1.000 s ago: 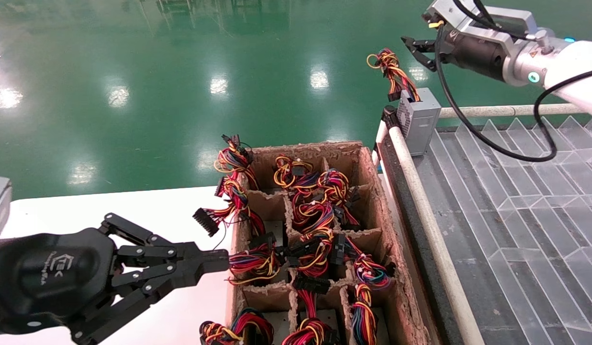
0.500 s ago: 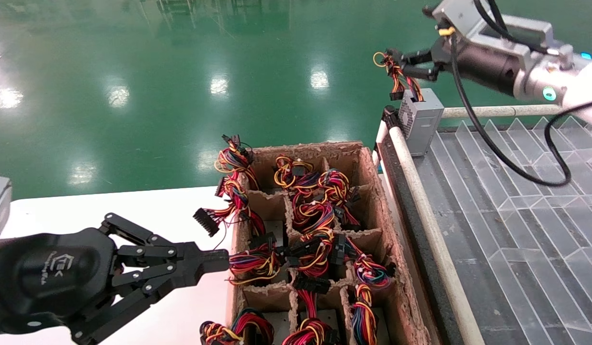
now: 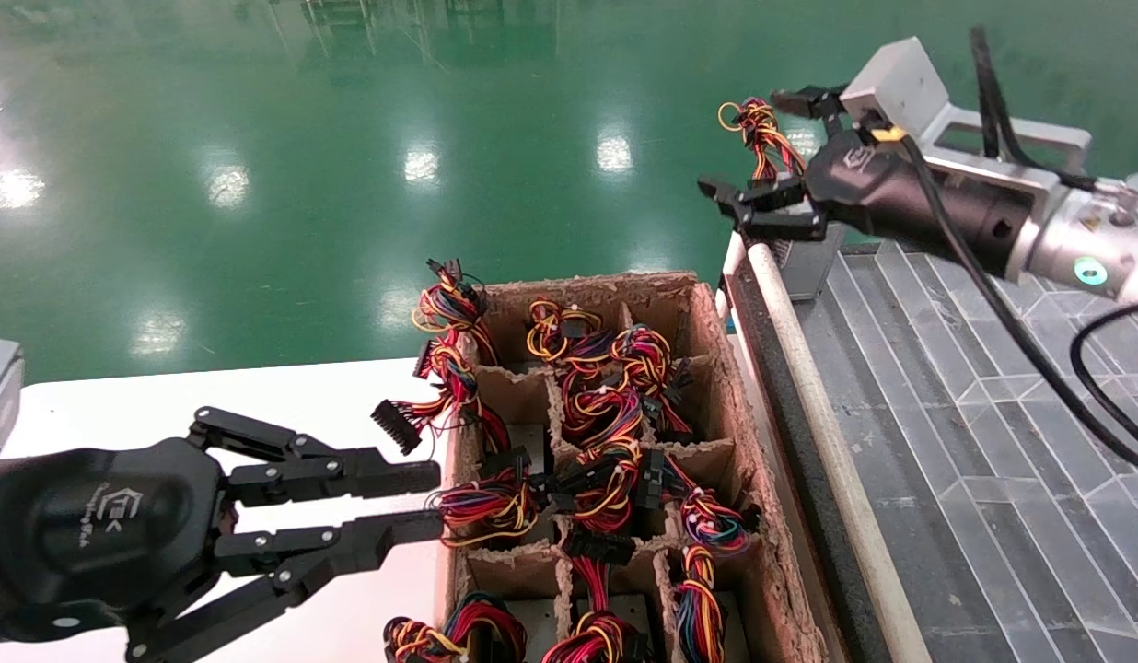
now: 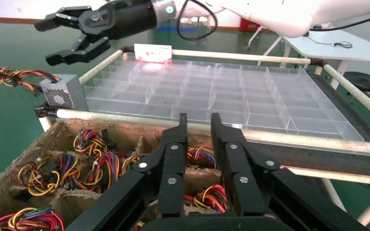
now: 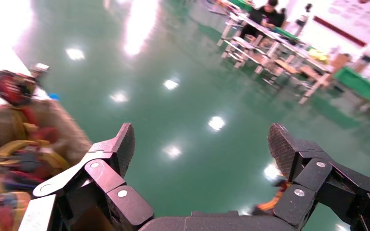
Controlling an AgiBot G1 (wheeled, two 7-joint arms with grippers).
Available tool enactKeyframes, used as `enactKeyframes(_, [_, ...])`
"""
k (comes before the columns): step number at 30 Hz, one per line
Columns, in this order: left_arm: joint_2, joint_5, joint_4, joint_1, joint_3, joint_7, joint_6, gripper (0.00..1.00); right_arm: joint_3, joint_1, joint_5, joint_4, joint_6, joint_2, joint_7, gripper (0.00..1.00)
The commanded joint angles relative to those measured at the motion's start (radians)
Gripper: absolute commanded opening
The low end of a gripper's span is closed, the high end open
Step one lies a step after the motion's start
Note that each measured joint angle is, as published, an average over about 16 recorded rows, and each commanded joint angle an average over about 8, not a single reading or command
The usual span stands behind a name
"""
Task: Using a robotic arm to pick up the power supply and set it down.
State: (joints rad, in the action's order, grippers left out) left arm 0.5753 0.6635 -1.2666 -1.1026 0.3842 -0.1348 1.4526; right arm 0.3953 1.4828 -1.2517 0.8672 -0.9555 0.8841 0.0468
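Observation:
The power supply point(image 3: 808, 267), a small grey box, stands upright on the far left corner of the clear tray point(image 3: 992, 414). Its red, yellow and black wires point(image 3: 762, 138) stick up above it. In the left wrist view the power supply point(image 4: 60, 94) shows its vent face, with the wires point(image 4: 9, 77) trailing off. My right gripper point(image 3: 753, 143) is open wide just in front of the box, hiding its upper part and holding nothing. The right wrist view shows only green floor between those fingers point(image 5: 120, 144). My left gripper point(image 3: 433, 502) is barely open at the cardboard box's near left wall.
A cardboard box point(image 3: 716, 368) with dividers holds several more wired units. It sits on a white table point(image 3: 210, 396) beside the tray's cart, whose white rail point(image 3: 808, 387) runs between them. Green floor lies beyond.
My right gripper swung down and nearer, from above the wires to in front of the power supply, its fingers spread wider. My left gripper went from shut to barely open.

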Motion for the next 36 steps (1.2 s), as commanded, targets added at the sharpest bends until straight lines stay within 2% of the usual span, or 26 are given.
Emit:
enactKeyframes(1, [0.000, 0.000, 0.000, 0.000, 0.000, 0.000, 0.000, 1.00, -0.006, -0.021, 0.027, 0.022, -0.028, -0.014, -0.012, 1.00])
enactKeyframes(36, [0.000, 0.000, 0.000, 0.000, 0.000, 0.000, 0.000, 1.00, -0.112, -0.394, 0.503, 0.403, -0.521, -0.263, -0.226, 1.00])
